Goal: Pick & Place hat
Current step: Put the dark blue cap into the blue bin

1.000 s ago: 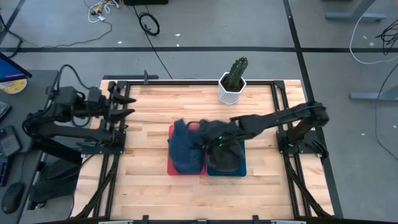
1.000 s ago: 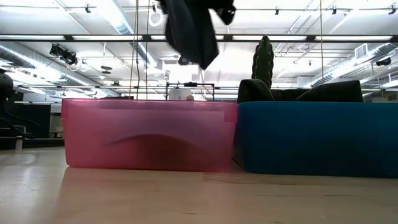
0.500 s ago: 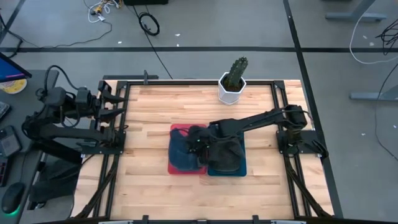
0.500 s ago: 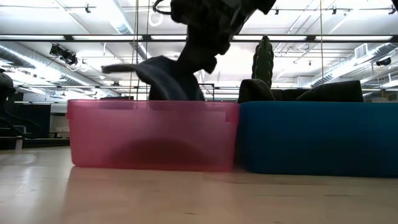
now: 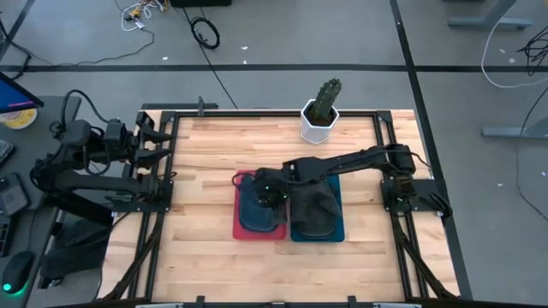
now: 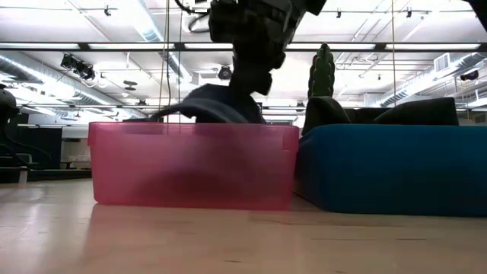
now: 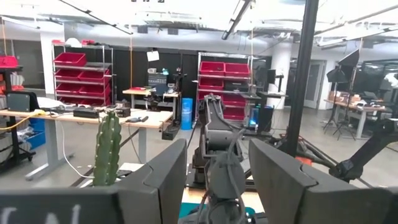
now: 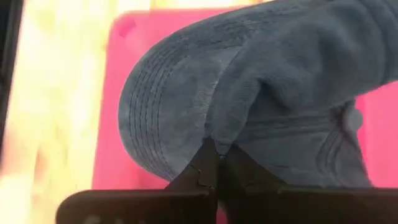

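Note:
A blue-grey corduroy hat (image 5: 259, 210) lies in the red bin (image 5: 241, 231) at the table's middle, and it rises above the bin's rim in the low view (image 6: 217, 106). My right gripper (image 5: 271, 190) reaches over the bin from the right, shut on the hat (image 8: 186, 93). A dark hat (image 5: 315, 210) lies in the blue bin (image 5: 338, 233) beside the red bin. My left gripper (image 5: 167, 142) waits open at the table's left edge, its fingers apart in its wrist view (image 7: 217, 180). My right gripper pinches a raised fold of the hat's crown (image 8: 214, 138) between its two fingertips (image 8: 204, 167). The fingers come from above, slanting down from the table's right side. The hat sits slumped in the red bin, its brim end (image 8: 143, 118) resting low.
A cactus in a white pot (image 5: 321, 115) stands at the far edge, behind the bins. The red bin (image 6: 190, 164) and blue bin (image 6: 396, 167) stand side by side, touching. Bare wooden tabletop (image 5: 197, 257) lies to the left and near side.
My right gripper has gone down to just above the red bin with the hat, staying shut. The hat hung clear below the fingers and now lies slumped in the bin. My left arm has drawn back a little toward the table's left edge.

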Robot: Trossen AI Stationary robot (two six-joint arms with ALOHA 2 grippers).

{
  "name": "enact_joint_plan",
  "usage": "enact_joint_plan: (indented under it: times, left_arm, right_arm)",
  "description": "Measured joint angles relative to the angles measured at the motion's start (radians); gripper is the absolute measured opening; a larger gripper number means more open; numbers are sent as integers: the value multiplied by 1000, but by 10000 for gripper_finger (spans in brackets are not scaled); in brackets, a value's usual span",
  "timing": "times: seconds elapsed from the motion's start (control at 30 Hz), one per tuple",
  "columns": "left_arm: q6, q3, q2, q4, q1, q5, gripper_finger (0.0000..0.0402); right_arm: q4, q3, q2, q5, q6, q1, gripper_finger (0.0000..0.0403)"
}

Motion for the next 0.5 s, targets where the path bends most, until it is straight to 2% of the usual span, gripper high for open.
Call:
enact_joint_plan:
  times: [0.13,0.23,0.4,0.5]
  left_arm:
    - [-2,0,0,0,0,0,177]
    - [-2,0,0,0,0,0,177]
    - [-2,0,0,1,0,0,177]
    - [-2,0,0,1,0,0,177]
  right_arm:
    - [92,-8,5,-3,21,3,5]
    - [166,-12,4,8,60,3,30]
    - [215,-12,4,88,106,-4,121]
    - [182,-12,4,93,155,-11,184]
